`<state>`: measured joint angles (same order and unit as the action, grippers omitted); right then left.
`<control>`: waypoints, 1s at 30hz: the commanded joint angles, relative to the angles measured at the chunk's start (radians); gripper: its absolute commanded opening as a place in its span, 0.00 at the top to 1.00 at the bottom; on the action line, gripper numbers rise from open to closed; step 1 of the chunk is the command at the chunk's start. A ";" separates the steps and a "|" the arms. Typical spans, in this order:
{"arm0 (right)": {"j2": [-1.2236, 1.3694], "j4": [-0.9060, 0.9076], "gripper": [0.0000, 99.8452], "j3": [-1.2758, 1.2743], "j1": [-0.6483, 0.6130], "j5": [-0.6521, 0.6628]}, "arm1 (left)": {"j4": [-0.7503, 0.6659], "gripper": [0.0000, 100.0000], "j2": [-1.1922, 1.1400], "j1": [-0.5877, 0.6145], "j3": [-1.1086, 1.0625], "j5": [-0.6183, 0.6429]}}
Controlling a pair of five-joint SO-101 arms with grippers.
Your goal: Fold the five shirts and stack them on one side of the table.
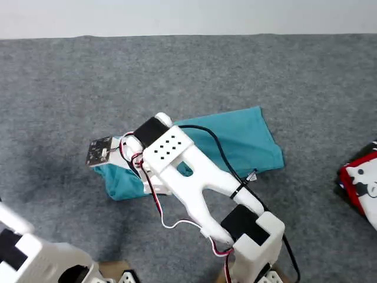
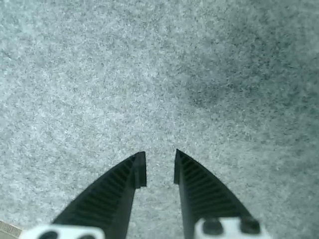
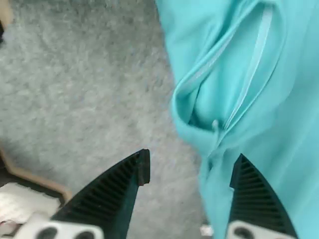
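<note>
Currently the right gripper [image 3: 193,159] hangs wide open and empty, one finger over the teal shirt [image 1: 247,141] and the other over the grey table [image 1: 70,88] just beside the shirt's edge. The shirt lies near the table's middle. The left gripper [image 2: 159,159] is parted only narrowly, holding nothing, above grey surface.

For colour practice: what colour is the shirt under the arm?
Plain teal fabric shirt; clearest in the high view.

Grey felt table [image 1: 70,88] meets a pale wall [image 1: 177,17] at its far edge
</note>
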<state>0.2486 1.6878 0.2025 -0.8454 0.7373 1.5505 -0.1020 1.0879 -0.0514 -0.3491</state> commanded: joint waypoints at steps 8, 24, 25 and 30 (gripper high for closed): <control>-0.061 -0.254 0.73 -0.196 -0.008 0.137 | -0.040 0.90 0.051 -0.003 0.004 -0.006; 0.027 -0.297 0.99 -0.135 0.156 0.157 | -0.052 0.90 0.044 -0.003 0.004 -0.006; 0.027 -0.297 0.99 -0.123 0.170 0.157 | -0.051 0.90 0.044 -0.005 0.004 -0.006; 0.051 -0.306 0.99 -0.069 0.216 0.157 | -0.051 0.90 0.044 -0.006 0.002 -0.006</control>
<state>0.2931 1.3947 0.0598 -0.6582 0.8830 1.5152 -0.1020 1.0879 -0.0514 -0.3491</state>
